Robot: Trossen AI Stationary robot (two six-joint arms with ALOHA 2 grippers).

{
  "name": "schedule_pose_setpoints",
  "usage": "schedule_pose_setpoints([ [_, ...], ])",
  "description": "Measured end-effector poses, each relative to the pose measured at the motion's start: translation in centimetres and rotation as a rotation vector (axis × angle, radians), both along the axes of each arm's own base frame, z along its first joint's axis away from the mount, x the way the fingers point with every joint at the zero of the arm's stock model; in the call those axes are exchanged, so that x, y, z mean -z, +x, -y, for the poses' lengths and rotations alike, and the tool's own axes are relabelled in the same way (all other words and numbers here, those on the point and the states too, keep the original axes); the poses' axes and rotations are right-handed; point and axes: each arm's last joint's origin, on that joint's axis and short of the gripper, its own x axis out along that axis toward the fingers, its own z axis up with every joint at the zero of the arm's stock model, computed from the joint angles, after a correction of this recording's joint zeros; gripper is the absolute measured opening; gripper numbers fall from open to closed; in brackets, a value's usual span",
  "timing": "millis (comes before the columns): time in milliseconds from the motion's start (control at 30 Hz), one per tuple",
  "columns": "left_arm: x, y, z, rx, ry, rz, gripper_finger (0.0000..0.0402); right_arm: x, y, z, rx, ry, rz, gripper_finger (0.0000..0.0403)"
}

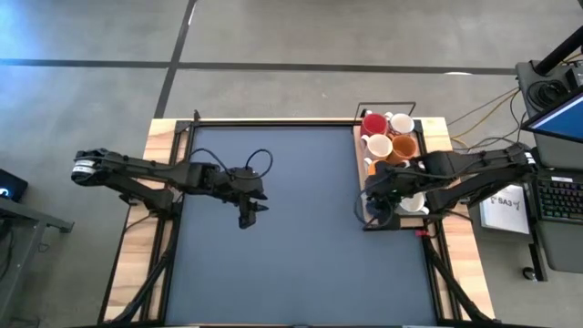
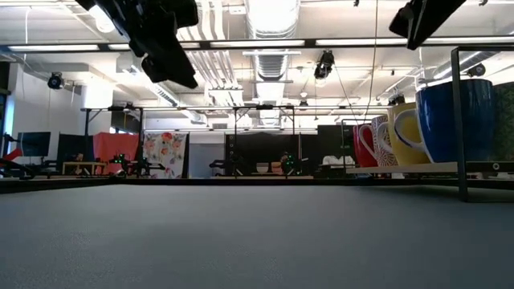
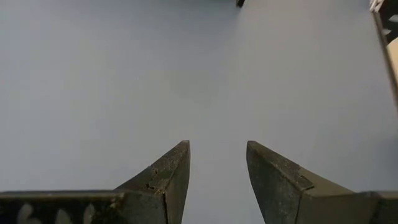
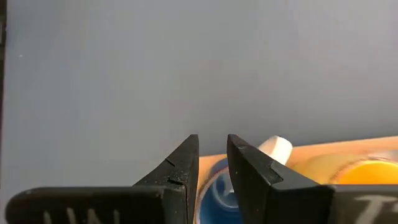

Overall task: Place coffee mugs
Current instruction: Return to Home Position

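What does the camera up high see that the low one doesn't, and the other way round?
Only the high view shows both arms whole: the left gripper hangs open over the dark mat, and the right gripper hangs over the shelf. It also shows a keyboard beside the table.
Only the low view shows the blue mug from the side, and the room behind with its ceiling lights.
Both show the mat, and the red mug on the shelf.

Grey concrete floor; ceiling strip lights; floral panel behind
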Motion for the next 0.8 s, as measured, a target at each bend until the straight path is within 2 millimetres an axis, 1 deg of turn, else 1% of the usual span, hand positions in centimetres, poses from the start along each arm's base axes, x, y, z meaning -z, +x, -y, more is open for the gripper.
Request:
schedule_pose_setpoints([
  [200,-1.6,-1.1,-0.1,0.007,0.006,0.068,0.0141,-0.5,-2.7,0.6,0.041,-0.045,0.124,0.0077],
  [333,-2.8,-2.1,-0.2,-0.016,0.023,0.122,0.0141,-0.1,-4.5,0.9,0.046,-0.032,0.206,0.0073],
  [467,-3.9,-3.3,-0.6,-0.090,0.078,0.167,0.0141,0.5,-6.4,1.3,0.065,-0.032,0.248,0.0069],
  [533,-4.4,-3.9,-0.7,-0.118,0.096,0.192,0.0141,0.9,-7.0,1.4,0.072,-0.031,0.280,0.0068],
  [600,-4.9,-4.5,-0.7,-0.114,0.108,0.209,0.0141,0.8,-8.4,1.6,0.073,-0.019,0.353,0.0068],
  [700,-5.3,-5.6,-0.7,-0.063,0.140,0.205,0.0141,0.9,-10.4,2.0,0.070,-0.008,0.442,0.0070],
  [800,-5.4,-6.5,-0.7,-0.034,0.148,0.183,0.0141,1.9,-11.3,2.1,0.074,0.000,0.470,0.0069],
])
